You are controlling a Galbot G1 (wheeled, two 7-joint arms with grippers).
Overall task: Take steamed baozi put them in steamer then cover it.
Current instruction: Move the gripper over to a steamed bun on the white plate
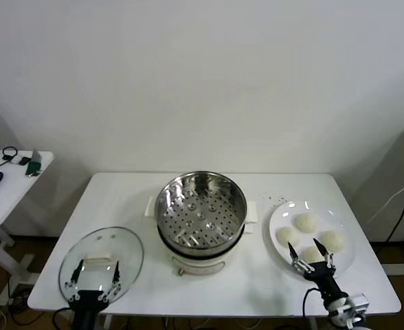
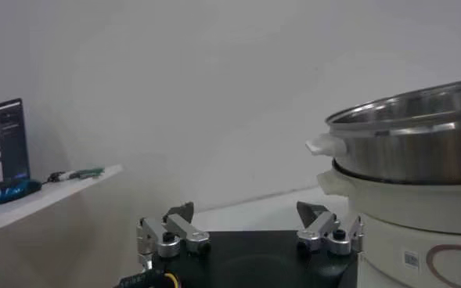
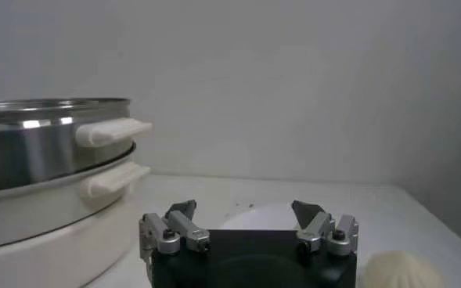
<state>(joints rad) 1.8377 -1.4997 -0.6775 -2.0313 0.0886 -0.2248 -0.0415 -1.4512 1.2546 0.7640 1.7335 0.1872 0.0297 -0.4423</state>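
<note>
The steamer (image 1: 200, 213), a shiny steel pot with a perforated tray on a white base, stands mid-table with nothing in it. It also fills one side of each wrist view, the steamer (image 2: 418, 156) and the steamer (image 3: 50, 172). Several white baozi (image 1: 306, 222) lie on a white plate (image 1: 326, 213) to its right. My right gripper (image 1: 310, 253) is open at the plate's near edge, just over the nearest baozi (image 1: 310, 256); a baozi (image 3: 402, 270) shows beside the right gripper (image 3: 244, 210). The glass cover (image 1: 113, 244) lies flat at front left. My left gripper (image 1: 93, 273) hangs open over its near part, and the left gripper (image 2: 247, 211) holds nothing.
The white table (image 1: 119, 199) ends close behind both grippers. A small side table (image 1: 3, 182) with a mouse and small items stands to the left. A cable (image 1: 401, 206) hangs at the far right. A plain wall closes the back.
</note>
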